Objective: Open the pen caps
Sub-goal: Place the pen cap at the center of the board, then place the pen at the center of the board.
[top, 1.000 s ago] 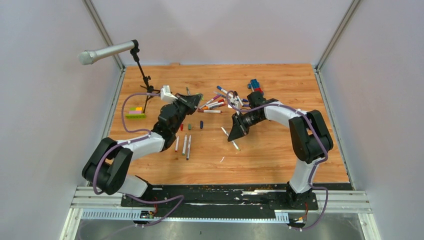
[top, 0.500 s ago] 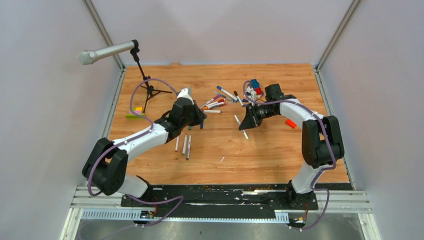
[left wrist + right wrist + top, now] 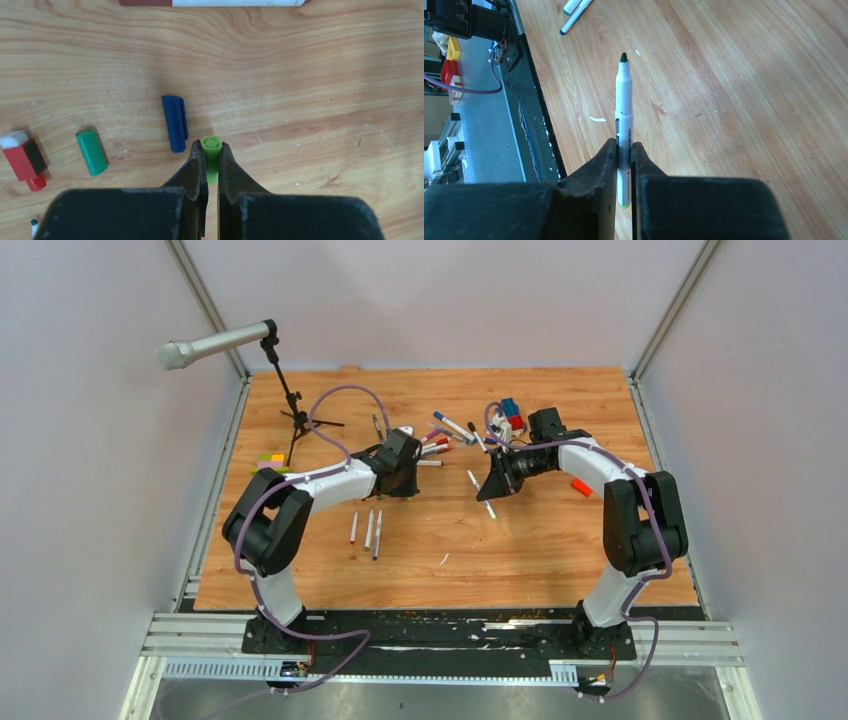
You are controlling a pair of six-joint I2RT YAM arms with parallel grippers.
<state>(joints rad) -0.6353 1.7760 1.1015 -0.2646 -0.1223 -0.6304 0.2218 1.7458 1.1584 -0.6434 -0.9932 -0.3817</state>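
Observation:
In the left wrist view my left gripper [image 3: 210,149] is shut on a light green pen cap [image 3: 211,144], held close above the wood. Beside it lie a blue cap [image 3: 175,123], a dark green cap [image 3: 91,152] and a red cap [image 3: 22,159]. My right gripper [image 3: 624,146] is shut on an uncapped white pen [image 3: 624,100] with a green tip, pointing away from the camera. From above, the left gripper [image 3: 404,484] and right gripper [image 3: 491,486] face each other mid-table. A pile of pens [image 3: 438,446] lies behind them, and three pens [image 3: 368,528] lie near the front.
A microphone [image 3: 215,343] on a tripod [image 3: 300,420] stands at the back left, with a green-yellow brick bar [image 3: 268,464] near it. A blue-and-red stack of toy bricks [image 3: 512,411] sits behind the right gripper and an orange block [image 3: 581,487] to its right.
The left arm has swung right and lowered its gripper over the loose caps. The right gripper moved back and right with its pen, then held still.

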